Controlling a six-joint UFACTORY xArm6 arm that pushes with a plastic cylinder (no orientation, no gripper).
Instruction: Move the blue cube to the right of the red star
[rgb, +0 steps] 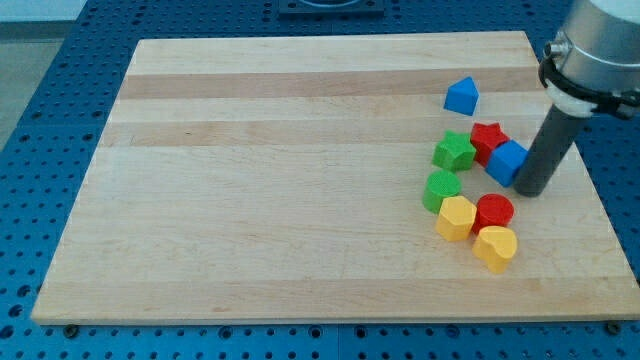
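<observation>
The blue cube (507, 161) lies on the wooden board at the view's right, touching the lower right side of the red star (487, 138). My tip (529, 189) rests on the board just right of the blue cube, touching or almost touching its right face. The dark rod rises from there toward the view's upper right.
A green star (453, 151) sits left of the red star. A blue triangular block (461, 96) lies above them. Below are a green round block (441, 188), a yellow hexagonal block (456, 217), a red cylinder (493, 211) and a yellow heart (495, 246). The board's right edge (600, 200) is close.
</observation>
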